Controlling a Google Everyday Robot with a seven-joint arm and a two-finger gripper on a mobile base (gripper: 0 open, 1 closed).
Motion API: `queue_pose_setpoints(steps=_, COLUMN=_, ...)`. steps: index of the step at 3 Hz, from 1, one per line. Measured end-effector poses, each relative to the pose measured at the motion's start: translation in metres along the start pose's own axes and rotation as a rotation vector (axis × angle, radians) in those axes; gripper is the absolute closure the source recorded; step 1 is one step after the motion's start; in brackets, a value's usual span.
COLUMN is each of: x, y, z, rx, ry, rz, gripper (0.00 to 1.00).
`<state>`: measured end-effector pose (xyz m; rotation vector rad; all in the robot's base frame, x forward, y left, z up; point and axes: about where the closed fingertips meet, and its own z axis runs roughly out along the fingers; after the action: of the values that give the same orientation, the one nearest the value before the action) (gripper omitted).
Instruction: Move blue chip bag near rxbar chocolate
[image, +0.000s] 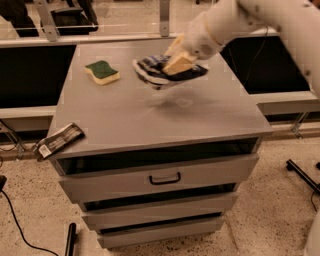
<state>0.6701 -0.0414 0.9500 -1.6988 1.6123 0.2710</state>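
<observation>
My gripper (178, 61) is shut on the blue chip bag (155, 71), a dark navy crinkly bag with pale edges, and holds it in the air above the middle back of the grey cabinet top (150, 120). The bag's shadow falls on the surface below it. The rxbar chocolate (59, 140), a slim dark bar with pale stripes and a white label end, lies at the front left corner of the top, partly over the edge, well away from the bag.
A yellow sponge with a green top (102, 72) lies at the back left of the top. The cabinet has drawers (165, 178) below, the top one slightly ajar. A metal rail and dark panels run behind. A cable lies on the floor at left.
</observation>
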Motion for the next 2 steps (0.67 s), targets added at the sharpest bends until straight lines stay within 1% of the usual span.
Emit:
queue_pose_setpoints(steps=1, x=-0.048, y=0.013, z=0.038, rx=-0.068, ry=0.03, rz=-0.092, gripper=0.82)
queue_pose_setpoints(steps=2, x=-0.08, y=0.025, z=0.065, rx=-0.102, ry=0.041, rz=-0.142, gripper=0.59)
